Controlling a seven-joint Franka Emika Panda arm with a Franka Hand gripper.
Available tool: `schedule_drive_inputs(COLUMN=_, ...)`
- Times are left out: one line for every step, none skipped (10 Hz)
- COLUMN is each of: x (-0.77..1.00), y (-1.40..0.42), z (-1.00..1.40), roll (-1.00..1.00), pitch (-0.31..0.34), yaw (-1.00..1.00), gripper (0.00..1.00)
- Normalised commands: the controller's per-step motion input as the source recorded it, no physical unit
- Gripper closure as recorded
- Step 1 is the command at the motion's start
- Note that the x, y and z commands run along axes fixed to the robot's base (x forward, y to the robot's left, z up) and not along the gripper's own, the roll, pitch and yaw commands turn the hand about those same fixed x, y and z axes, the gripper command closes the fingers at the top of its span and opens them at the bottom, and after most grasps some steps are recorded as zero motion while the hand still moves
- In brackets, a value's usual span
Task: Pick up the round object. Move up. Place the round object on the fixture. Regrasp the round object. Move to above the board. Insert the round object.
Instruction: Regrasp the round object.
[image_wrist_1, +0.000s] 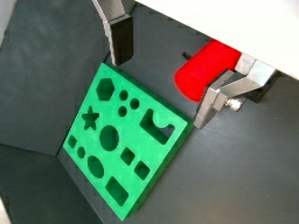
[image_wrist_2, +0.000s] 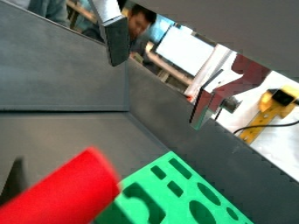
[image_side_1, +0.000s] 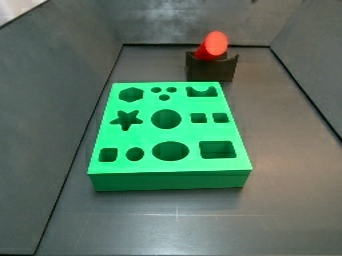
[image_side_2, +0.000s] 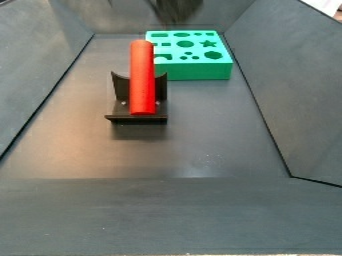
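Observation:
The round object, a red cylinder peg (image_side_2: 142, 72), lies in the notch of the dark fixture (image_side_2: 136, 112), one end towards the board; it also shows in a side view (image_side_1: 213, 43) on the fixture (image_side_1: 214, 69). The green board (image_side_1: 167, 135) lies flat on the floor, apart from the fixture. My gripper (image_wrist_1: 163, 74) is open and empty, raised above the floor. In both wrist views nothing lies between the fingers (image_wrist_2: 117, 44). The peg (image_wrist_1: 201, 68) sits well below the fingers (image_wrist_1: 216, 101), not gripped. The peg's end (image_wrist_2: 65, 192) and the board (image_wrist_2: 176, 197) fill the near edge.
Dark sloping walls (image_side_1: 80, 90) enclose the floor on all sides. A blurred dark shape above the board's far edge (image_side_2: 167, 10) may be my arm. A person and a monitor show beyond the wall in a wrist view (image_wrist_2: 142, 22).

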Motion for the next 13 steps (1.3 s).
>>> schedule_drive_inputs(x=0.01, y=-0.24, z=0.42, roll=1.00, pitch=0.045, yaw=0.02, gripper=0.00)
schedule_drive_inputs(x=-0.01, y=-0.14, z=0.28, roll=1.00, pitch=0.044, yaw=0.02, gripper=0.00)
schedule_drive_inputs(x=0.00, y=-0.09, z=0.05, roll=1.00, pitch=0.042, yaw=0.02, gripper=0.00)
schedule_drive_inputs(x=0.00, y=-0.06, z=0.03, roll=1.00, pitch=0.041, yaw=0.02, gripper=0.00)
schedule_drive_inputs(x=-0.02, y=-0.04, z=0.05, roll=1.00, pitch=0.039, yaw=0.02, gripper=0.00)
schedule_drive_inputs(x=-0.02, y=-0.03, z=0.04, roll=1.00, pitch=0.037, yaw=0.02, gripper=0.00)
schedule_drive_inputs(x=-0.02, y=-0.03, z=0.01, roll=1.00, pitch=0.032, yaw=0.02, gripper=0.00)
schedule_drive_inputs(x=-0.02, y=-0.02, z=0.01, roll=1.00, pitch=0.030, yaw=0.02, gripper=0.00)
schedule_drive_inputs(x=-0.01, y=-0.02, z=0.02, roll=1.00, pitch=0.025, yaw=0.02, gripper=0.00)
schedule_drive_inputs(x=-0.01, y=-0.02, z=0.01, roll=1.00, pitch=0.024, yaw=0.02, gripper=0.00)
schedule_drive_inputs(x=0.00, y=-0.02, z=0.01, roll=1.00, pitch=0.021, yaw=0.02, gripper=0.00)
schedule_drive_inputs(x=0.01, y=-0.02, z=0.01, roll=1.00, pitch=0.020, yaw=0.03, gripper=0.00)
schedule_drive_inputs(x=0.01, y=-0.02, z=0.01, roll=1.00, pitch=0.023, yaw=0.03, gripper=0.00)
